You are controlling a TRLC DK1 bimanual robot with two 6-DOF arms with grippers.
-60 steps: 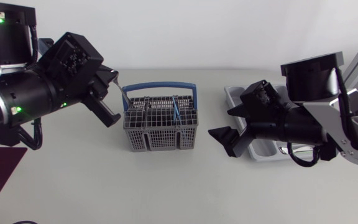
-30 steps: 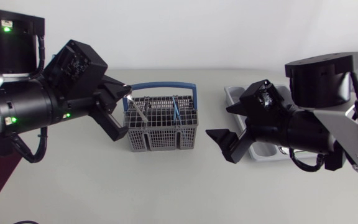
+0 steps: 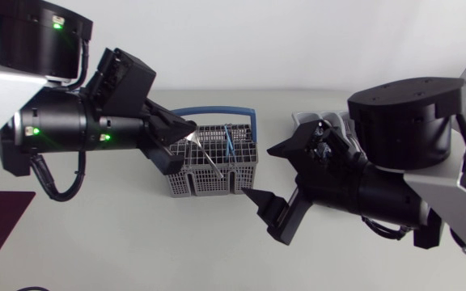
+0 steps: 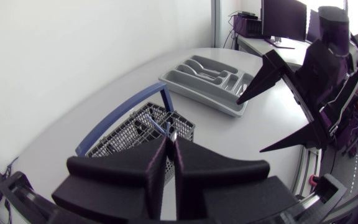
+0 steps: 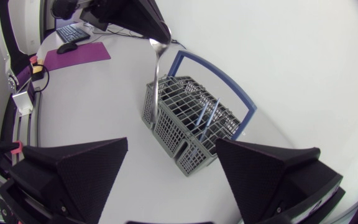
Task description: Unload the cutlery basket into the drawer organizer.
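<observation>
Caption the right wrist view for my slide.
Left gripper pinches a spoon by its bowl, handle clear of the cutlery basket; right gripper open.

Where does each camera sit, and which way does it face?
Head view: above the table, looking down on the basket; left pincer, holding a utensil, and right pincer show.
Left wrist view: on the left arm's last link, facing over the basket toward the organizer; own pincer shows, shut.
Right wrist view: on the right arm's last link, facing the basket; own pincer shows, open.
Shared: both wrist views show the basket and the other arm's pincer.
</observation>
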